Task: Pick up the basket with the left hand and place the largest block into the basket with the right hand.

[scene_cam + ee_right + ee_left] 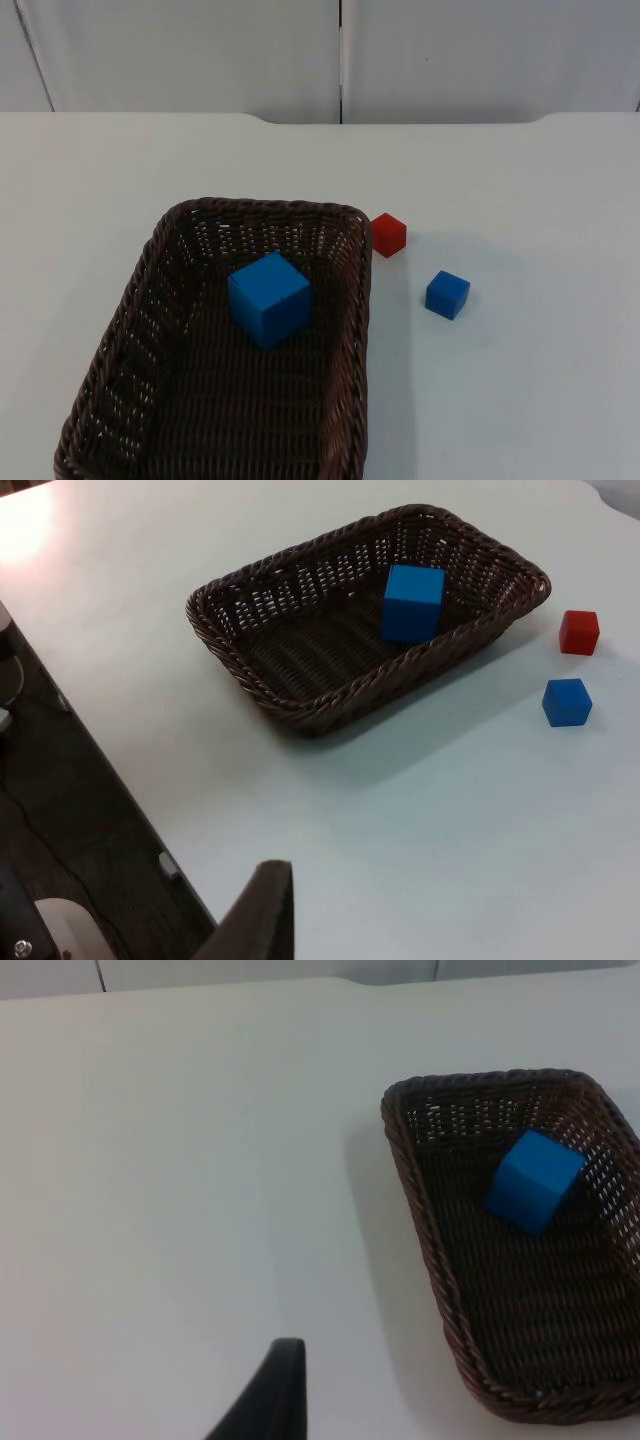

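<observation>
**Big block in basket, both arms back**

Inside the basket (352,300), toward its far end, sits the large blue block (269,298), so placement looks done. Basket rests on the surface (520,400), not held. Just beside its far right corner: red block (389,234); small blue block (447,294) a bit further out. Left pincer (270,1400) and right pincer (262,920) wait well apart from the basket, holding nothing; opening can't be told.

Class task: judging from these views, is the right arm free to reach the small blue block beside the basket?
Probably yes. The small blue block sits alone on the table, apart from the red block and the basket, with nothing over it or between it and the right arm's side.
</observation>
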Robot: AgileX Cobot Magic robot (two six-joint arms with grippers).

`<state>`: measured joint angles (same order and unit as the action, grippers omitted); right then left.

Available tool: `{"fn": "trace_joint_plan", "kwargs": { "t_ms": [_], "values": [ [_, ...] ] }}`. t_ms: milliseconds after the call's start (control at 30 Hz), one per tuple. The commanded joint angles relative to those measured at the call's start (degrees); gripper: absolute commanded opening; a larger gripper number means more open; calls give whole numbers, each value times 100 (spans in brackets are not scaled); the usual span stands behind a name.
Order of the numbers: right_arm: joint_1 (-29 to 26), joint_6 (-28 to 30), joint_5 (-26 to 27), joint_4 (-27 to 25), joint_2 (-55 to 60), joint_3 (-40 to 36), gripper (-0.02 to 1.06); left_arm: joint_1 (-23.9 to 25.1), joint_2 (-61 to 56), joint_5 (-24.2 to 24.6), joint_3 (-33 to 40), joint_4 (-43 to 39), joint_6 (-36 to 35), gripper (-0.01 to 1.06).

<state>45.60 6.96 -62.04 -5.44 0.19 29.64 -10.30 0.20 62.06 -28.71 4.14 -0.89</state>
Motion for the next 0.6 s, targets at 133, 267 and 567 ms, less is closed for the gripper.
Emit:
{"fn": "trace_joint_plan", "kwargs": {
  "t_ms": [133, 267, 567],
  "values": [
    [11, -24, 7, 25, -19, -9, 105, 225, -20, -69, 42, -56, -26, 105],
    [11, -24, 7, 25, -19, -9, 105, 513, -20, -69, 42, -56, -26, 105],
    [11, -24, 7, 25, -19, -9, 105, 1104, -20, -69, 42, -56, -26, 105]
  ]
}}
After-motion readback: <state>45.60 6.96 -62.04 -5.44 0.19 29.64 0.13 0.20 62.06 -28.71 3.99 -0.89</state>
